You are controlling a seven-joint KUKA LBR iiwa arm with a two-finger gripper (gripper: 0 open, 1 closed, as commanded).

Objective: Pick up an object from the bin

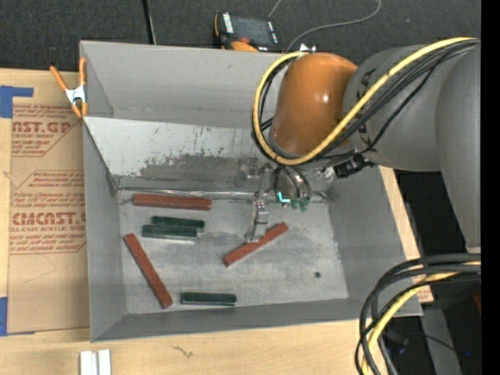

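Red-brown bar [255, 244], slim and straight, lying slantwise on the floor of the bin [312, 287], its middle right at the tips of the fingers [257, 222], its lower end running off from them toward the view's left and front. Cannot tell whether those fingers stand apart or together, nor whether they touch the bar. Probably light and stiff, like a stick of wood or plastic, with flat, fairly smooth faces; unlikely to bend or break, but apt to swing or tip if pinched near one end. Best taken across its narrow width, closer to the middle than to either end, with the jaws turned square to its long axis. Open floor all round it, so nothing crowding the grasp. Next out, to the view's left of the fingers, a pair of dark green bars [173, 227] side by side, well apart from the target. Beyond them toward the back, a second red-brown bar [172, 202] near the foot of the rear wall. Farthest from the fingers, a long red-brown bar [147, 270] slanting by the left wall and a lone dark green bar [208, 298] at the front. None of these in the way.
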